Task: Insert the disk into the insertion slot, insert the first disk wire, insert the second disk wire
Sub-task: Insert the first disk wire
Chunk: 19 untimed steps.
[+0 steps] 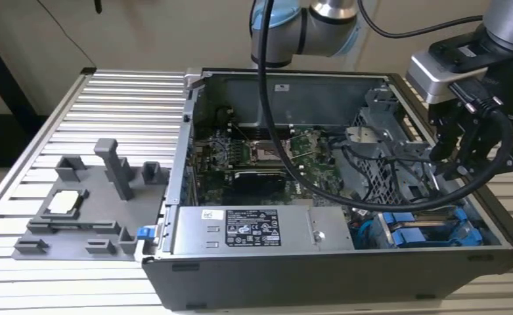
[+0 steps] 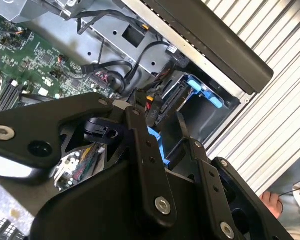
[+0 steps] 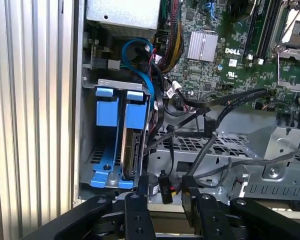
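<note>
The disk (image 3: 131, 152) stands on edge in its blue carrier inside the insertion slot (image 3: 90, 150), the grey bay at the case's corner next to the power supply (image 1: 243, 228). In the exterior view the gripper (image 1: 458, 154) hangs above the perforated cage (image 1: 387, 161), near that bay. In both wrist views its fingers (image 2: 140, 135) stand apart, gripping nothing. A small black plug (image 3: 163, 185) lies beyond the gap between them.
</note>
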Each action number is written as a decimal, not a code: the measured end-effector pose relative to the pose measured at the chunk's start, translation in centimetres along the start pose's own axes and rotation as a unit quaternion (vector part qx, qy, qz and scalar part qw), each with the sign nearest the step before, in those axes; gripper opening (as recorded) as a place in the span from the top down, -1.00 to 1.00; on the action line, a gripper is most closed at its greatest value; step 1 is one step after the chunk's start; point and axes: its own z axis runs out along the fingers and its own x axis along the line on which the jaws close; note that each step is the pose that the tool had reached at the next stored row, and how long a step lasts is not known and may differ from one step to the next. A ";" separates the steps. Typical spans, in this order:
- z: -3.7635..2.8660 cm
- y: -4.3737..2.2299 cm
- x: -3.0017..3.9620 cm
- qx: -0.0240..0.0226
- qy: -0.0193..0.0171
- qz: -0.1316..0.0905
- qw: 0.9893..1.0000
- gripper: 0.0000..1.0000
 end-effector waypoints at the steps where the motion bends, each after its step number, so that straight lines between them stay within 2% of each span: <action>1: 0.00 0.00 0.00 0.000 0.000 0.000 1.000 0.36; 2: 0.00 0.00 0.00 0.000 0.000 0.000 1.000 0.36; 4: 0.00 0.00 0.00 0.000 0.000 0.000 1.000 0.60; 16: 0.00 0.00 0.00 -0.001 0.000 0.000 1.000 0.62; 18: 0.02 0.00 0.01 -0.001 0.001 0.000 1.000 0.62; 19: 0.05 0.01 0.01 -0.001 0.003 0.000 1.000 0.62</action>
